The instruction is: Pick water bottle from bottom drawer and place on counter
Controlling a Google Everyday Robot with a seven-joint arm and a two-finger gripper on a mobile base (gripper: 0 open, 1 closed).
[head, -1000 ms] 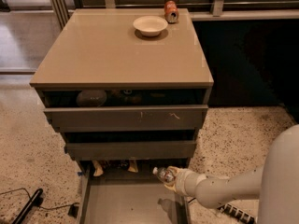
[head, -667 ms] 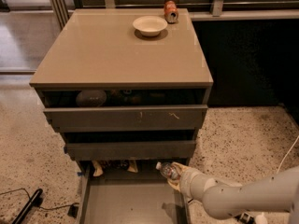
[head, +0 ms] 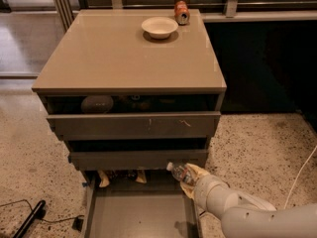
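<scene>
The water bottle point(head: 179, 173), clear with a white cap, lies tilted in my gripper point(head: 190, 178), cap pointing up-left. It is held above the right rear corner of the open bottom drawer point(head: 138, 214), just under the middle drawer's front. My gripper is shut on the bottle, with tan fingers point(head: 197, 172) around its body, and the white arm point(head: 233, 207) comes in from the lower right. The tan counter point(head: 124, 53) is the cabinet top above.
A white bowl point(head: 159, 27) and an orange-red can point(head: 182, 12) are at the counter's far edge. The top drawer point(head: 133, 124) and middle drawer point(head: 138, 157) stand partly open. Snack packets point(head: 119, 176) lie at the bottom drawer's back. A black cable point(head: 27, 219) lies on the floor at left.
The gripper and the bottle have risen a little out of the bottom drawer, toward the middle drawer's front. The arm now reaches up from the lower right.
</scene>
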